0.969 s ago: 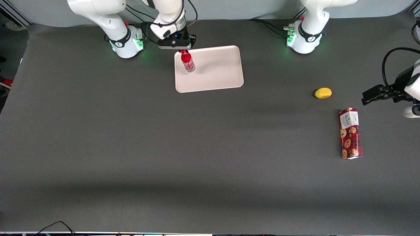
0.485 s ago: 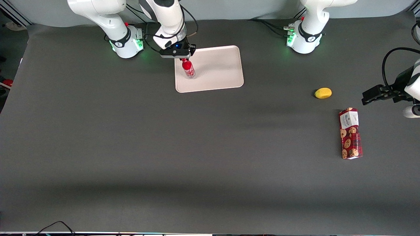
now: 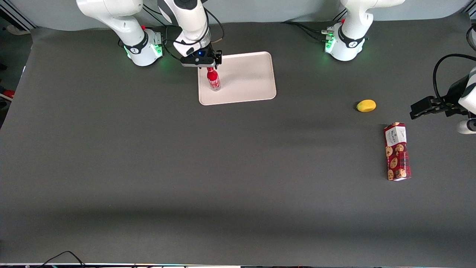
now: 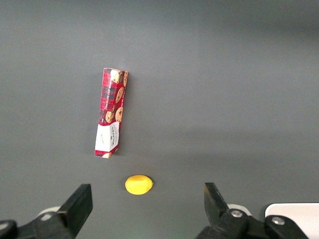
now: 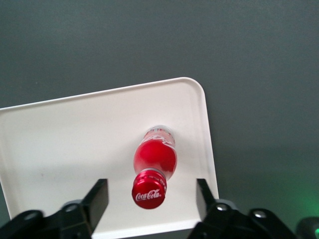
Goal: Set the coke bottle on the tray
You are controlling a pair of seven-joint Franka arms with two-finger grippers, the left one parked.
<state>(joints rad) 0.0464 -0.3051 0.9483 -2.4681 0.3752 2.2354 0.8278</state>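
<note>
Along the near edge of the table (image 3: 148, 167), nothing differs from a second ago. Nearest the front camera of the loose things, toward the parked arm's end, the cookie box (image 3: 397, 151) lies flat exactly as it did; from the left wrist camera its red wrap shows printed cookies and a white end panel (image 4: 110, 119), but the lettering there is too small to read. Just farther from the camera, the yellow lemon (image 3: 366, 105) sits apart from the box, also unmoved (image 4: 138, 184).

Farther again, close to the table's edge where the arm bases stand, lies the tray (image 3: 245, 82), in the same spot as before. On it, near its short rim toward the working arm's end, stands the bottle (image 3: 213, 79). A second ago it hung tilted in the gripper's grasp; now it stands nearly upright with its silvery base on the tray floor (image 5: 155, 159), well inside the rim (image 5: 99, 129).

The gripper (image 3: 210, 66) has dropped lower than a second ago and hovers right over the cap. In the right wrist camera its fingers (image 5: 97, 201) stand spread, one on each side of the cap with clear gaps, touching nothing (image 5: 149, 199). The red cap reads "Coca-Cola" in white script.
</note>
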